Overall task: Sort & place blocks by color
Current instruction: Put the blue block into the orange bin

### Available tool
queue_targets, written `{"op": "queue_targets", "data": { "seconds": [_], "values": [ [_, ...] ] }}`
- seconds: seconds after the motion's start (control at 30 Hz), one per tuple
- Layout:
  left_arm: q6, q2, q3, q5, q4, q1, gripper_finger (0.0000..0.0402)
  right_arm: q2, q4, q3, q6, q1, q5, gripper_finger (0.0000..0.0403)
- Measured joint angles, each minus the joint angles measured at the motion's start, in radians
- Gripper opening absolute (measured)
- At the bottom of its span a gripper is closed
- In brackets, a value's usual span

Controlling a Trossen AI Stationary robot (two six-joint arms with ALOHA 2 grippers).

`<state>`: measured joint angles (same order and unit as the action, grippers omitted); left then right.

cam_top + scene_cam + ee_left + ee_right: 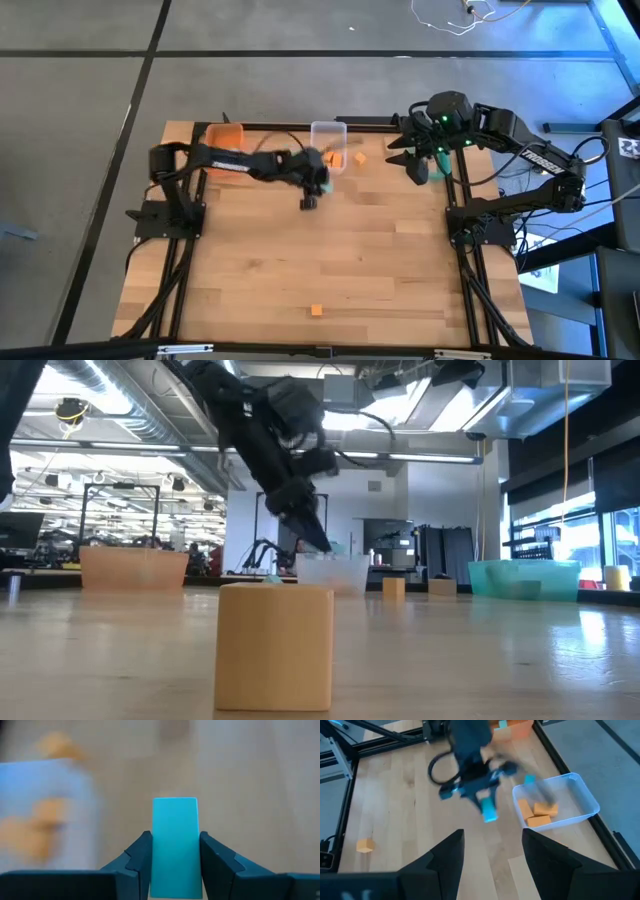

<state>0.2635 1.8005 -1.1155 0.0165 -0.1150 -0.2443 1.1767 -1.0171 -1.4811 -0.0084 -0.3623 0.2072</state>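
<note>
The left arm carries a green block near the clear bin.

The left gripper (175,870) is clamped on a mint green block (175,845), held up above the counter (330,260) beside the clear bin (580,795). That bin holds orange blocks (537,812), so dropping the green one there would mix the colors. The block could also slip out if the arm swings fast. The right gripper (492,850) waits at the far right corner with its fingers apart.
</note>
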Motion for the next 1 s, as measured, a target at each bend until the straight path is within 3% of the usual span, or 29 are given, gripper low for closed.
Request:
{"op": "queue_targets", "data": {
  "seconds": [0.27, 0.43, 0.8, 1.0],
  "values": [
    [-0.097, -0.254, -0.001, -0.093, -0.149, -0.150, 0.0119, 0.011, 0.016, 0.000, -0.001, 0.000, -0.030, 0.0200],
    [-0.221, -0.372, -0.002, -0.258, -0.316, -0.253, 0.0119, 0.040, 0.015, 0.000, -0.002, 0.000, -0.094, 0.0200],
    [-0.627, -0.395, -0.002, -0.466, -0.726, -0.461, 0.0119, 0.116, 0.032, 0.000, -0.104, 0.000, -0.136, 0.0200],
    [-0.731, -0.395, -0.002, -0.463, -0.826, -0.560, 0.0119, 0.142, 0.034, 0.000, -0.109, 0.000, -0.136, 0.0200]
  ]
}}
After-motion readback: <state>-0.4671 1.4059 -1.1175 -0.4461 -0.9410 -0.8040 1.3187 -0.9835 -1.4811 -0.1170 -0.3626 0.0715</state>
